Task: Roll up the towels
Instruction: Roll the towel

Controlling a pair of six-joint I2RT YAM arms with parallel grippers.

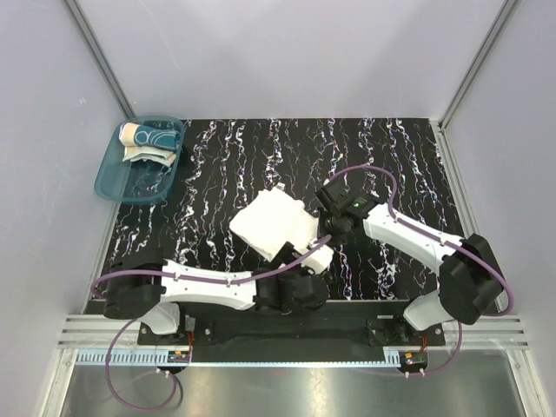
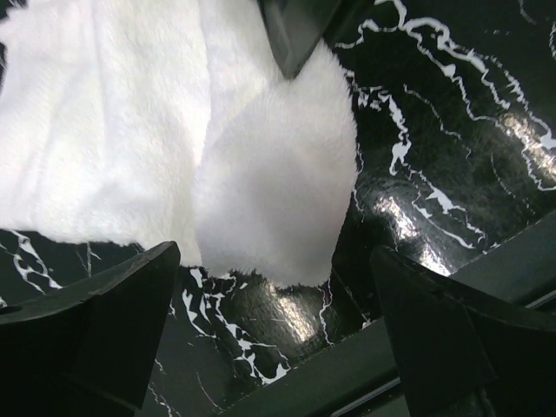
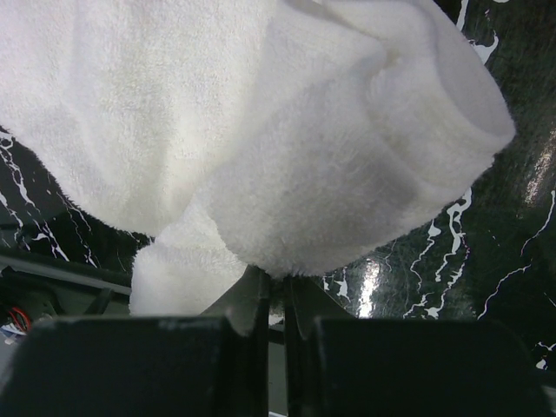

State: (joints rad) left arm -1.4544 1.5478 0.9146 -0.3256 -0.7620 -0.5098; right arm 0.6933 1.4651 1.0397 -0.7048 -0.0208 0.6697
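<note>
A black worktop (image 1: 391,156) veined with white like marble is seen from above, with two robot arms mounted at its near edge. A plain white towel (image 1: 274,224) lies bunched and partly folded near the middle of the worktop, just in front of the arms. The right arm reaches in from the right, and the right tool (image 1: 333,228) meets the towel's right edge. In its own wrist view the two dark fingers (image 3: 252,304) are pressed together and pinch a thick fold of the white terry cloth, which fills most of that view and curls over into a rounded roll at the upper right. The left arm stretches low across the front of the worktop from the left, and the left tool (image 1: 317,258) sits at the towel's near right corner. In its wrist view the jaws stand wide apart and hold nothing, and a rounded lobe of the towel lies on the worktop just ahead of the gap between them, without touching either finger (image 2: 113,313). A dark fingertip of the right tool shows at the top of that view, resting on the same lobe. At the far left corner of the worktop sits a translucent teal tub (image 1: 102,178), well apart from the arms. Inside it lies a smaller cream towel (image 1: 143,137) printed with a dark blue pattern.
</note>
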